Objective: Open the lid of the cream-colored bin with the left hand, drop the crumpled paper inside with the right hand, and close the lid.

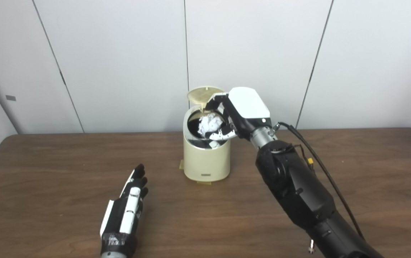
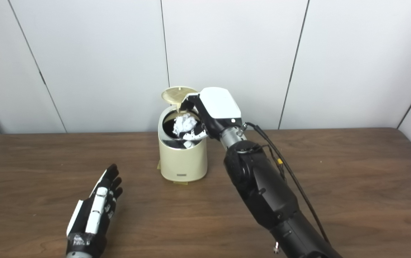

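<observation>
The cream-colored bin (image 1: 205, 163) stands on the wooden table (image 1: 47, 161) near the back wall. Its round lid (image 1: 202, 94) is raised upright behind the opening. My right hand (image 1: 236, 111) reaches over the bin's mouth, fingers curled around the white crumpled paper (image 1: 209, 124), which sits in the dark opening. My left hand (image 1: 128, 206) rests low over the table, left of and in front of the bin, fingers extended and apart, holding nothing.
A black cable (image 1: 320, 161) runs along my right forearm. White wall panels stand close behind the bin. The table's right edge shows at the far right.
</observation>
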You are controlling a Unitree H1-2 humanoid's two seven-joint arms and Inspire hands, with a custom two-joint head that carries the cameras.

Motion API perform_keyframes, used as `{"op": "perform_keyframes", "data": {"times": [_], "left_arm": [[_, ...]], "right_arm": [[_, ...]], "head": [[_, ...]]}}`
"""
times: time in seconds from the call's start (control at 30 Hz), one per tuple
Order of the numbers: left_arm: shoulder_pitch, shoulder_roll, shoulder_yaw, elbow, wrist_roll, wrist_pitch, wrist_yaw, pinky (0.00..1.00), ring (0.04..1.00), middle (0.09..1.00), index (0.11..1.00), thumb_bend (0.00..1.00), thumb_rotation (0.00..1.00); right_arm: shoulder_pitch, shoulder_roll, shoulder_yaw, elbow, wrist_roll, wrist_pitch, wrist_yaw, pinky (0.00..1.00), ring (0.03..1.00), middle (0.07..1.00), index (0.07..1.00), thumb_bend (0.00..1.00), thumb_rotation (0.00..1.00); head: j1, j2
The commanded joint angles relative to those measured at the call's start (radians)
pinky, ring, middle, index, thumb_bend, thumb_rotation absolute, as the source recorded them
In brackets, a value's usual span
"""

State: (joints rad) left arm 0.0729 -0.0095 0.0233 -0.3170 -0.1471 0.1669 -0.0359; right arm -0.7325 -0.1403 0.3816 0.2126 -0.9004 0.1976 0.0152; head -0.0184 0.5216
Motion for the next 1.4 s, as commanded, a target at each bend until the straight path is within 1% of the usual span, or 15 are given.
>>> {"op": "perform_keyframes", "data": {"times": [0.0, 0.03, 0.13, 0.23, 0.4, 0.47, 0.53, 0.57, 0.6, 0.63, 0.67, 0.77, 0.97, 1.2, 1.37], "left_arm": [[0.003, -0.009, -0.005, -0.030, -0.006, -0.048, -0.005, 1.00, 1.000, 1.000, 1.000, 0.58, 0.82], [0.004, -0.008, -0.005, -0.030, -0.005, -0.052, -0.006, 1.00, 1.000, 1.000, 1.000, 0.61, 0.85], [0.002, -0.008, -0.007, -0.037, -0.001, -0.052, -0.004, 1.00, 1.000, 1.000, 1.000, 0.64, 0.90], [0.001, -0.006, -0.009, -0.039, -0.004, -0.050, -0.007, 1.00, 1.000, 1.000, 1.000, 0.64, 0.89], [0.000, -0.012, -0.010, -0.042, 0.006, -0.038, 0.003, 1.00, 1.000, 1.000, 1.000, 0.64, 0.87], [-0.001, -0.010, -0.010, -0.034, 0.004, -0.046, 0.000, 1.00, 1.000, 1.000, 1.000, 0.62, 0.87], [-0.003, -0.005, -0.010, -0.027, 0.003, -0.051, -0.004, 1.00, 1.000, 1.000, 1.000, 0.61, 0.87], [-0.005, -0.004, -0.009, -0.026, 0.003, -0.048, -0.004, 1.00, 1.000, 1.000, 1.000, 0.61, 0.88], [-0.006, -0.003, -0.008, -0.026, 0.003, -0.046, -0.004, 1.00, 1.000, 1.000, 1.000, 0.61, 0.88], [-0.007, -0.005, -0.006, -0.024, 0.002, -0.044, -0.001, 1.00, 1.000, 1.000, 1.000, 0.61, 0.88], [-0.009, -0.007, -0.004, -0.021, 0.000, -0.042, 0.001, 1.00, 1.000, 1.000, 1.000, 0.61, 0.87], [-0.016, -0.010, 0.000, -0.012, -0.004, -0.041, 0.004, 1.00, 1.000, 1.000, 1.000, 0.61, 0.85], [-0.028, -0.003, 0.005, 0.011, -0.004, -0.051, -0.002, 1.00, 1.000, 1.000, 1.000, 0.59, 0.85], [-0.070, 0.010, 0.028, 0.065, -0.021, -0.064, -0.007, 1.00, 1.000, 1.000, 1.000, 0.59, 0.85], [-0.145, 0.027, 0.072, 0.109, -0.071, -0.029, -0.007, 1.00, 1.000, 1.000, 1.000, 0.61, 0.84]], "right_arm": [[-0.043, -0.010, -0.006, -0.026, 0.003, 0.007, 0.018, 0.77, 0.605, 0.563, 0.579, 0.95, 0.20], [-0.045, -0.011, -0.005, -0.025, 0.003, 0.008, 0.024, 0.77, 0.618, 0.580, 0.579, 0.95, 0.21], [-0.048, -0.011, -0.006, -0.028, 0.006, 0.016, 0.043, 0.80, 0.764, 0.715, 0.633, 0.97, 0.24], [-0.047, -0.017, -0.004, -0.037, 0.005, 0.015, 0.054, 0.77, 0.774, 0.768, 0.686, 1.00, 0.24], [-0.028, -0.025, -0.022, -0.082, 0.027, 0.003, 0.056, 0.78, 0.770, 0.772, 0.700, 1.00, 0.23], [-0.018, -0.026, -0.041, -0.105, 0.053, -0.017, 0.038, 0.73, 0.740, 0.748, 0.689, 0.98, 0.21], [-0.007, -0.022, -0.060, -0.133, 0.069, -0.029, 0.017, 0.60, 0.660, 0.695, 0.648, 0.91, 0.14], [-0.003, -0.021, -0.067, -0.140, 0.075, -0.045, -0.003, 0.54, 0.606, 0.648, 0.571, 0.72, 0.14], [0.000, -0.021, -0.072, -0.144, 0.079, -0.056, -0.016, 0.50, 0.555, 0.577, 0.526, 0.63, 0.07], [0.008, -0.020, -0.081, -0.151, 0.088, -0.076, -0.039, 0.48, 0.529, 0.541, 0.503, 0.58, 0.04], [0.014, -0.019, -0.090, -0.154, 0.098, -0.099, -0.064, 0.42, 0.458, 0.513, 0.511, 0.53, 0.01], [0.024, -0.017, -0.104, -0.148, 0.112, -0.142, -0.112, 0.36, 0.403, 0.505, 0.517, 0.50, 0.00], [0.043, -0.031, -0.135, -0.151, 0.129, -0.212, -0.184, 0.32, 0.392, 0.515, 0.516, 0.50, 0.00], [0.082, -0.039, -0.194, -0.206, 0.175, -0.215, -0.189, 0.33, 0.389, 0.516, 0.503, 0.50, 0.00], [0.150, -0.016, -0.292, -0.232, 0.283, -0.147, -0.179, 0.34, 0.397, 0.505, 0.495, 0.50, 0.00]], "head": [[0.004, 0.004], [0.005, 0.005], [0.011, 0.017], [0.012, 0.018], [0.025, 0.020], [0.025, 0.020], [0.029, 0.021], [0.030, 0.018], [0.030, 0.018], [0.030, 0.016], [0.029, 0.014], [0.027, 0.011], [0.017, 0.001], [0.014, -0.005], [0.016, -0.011]]}}
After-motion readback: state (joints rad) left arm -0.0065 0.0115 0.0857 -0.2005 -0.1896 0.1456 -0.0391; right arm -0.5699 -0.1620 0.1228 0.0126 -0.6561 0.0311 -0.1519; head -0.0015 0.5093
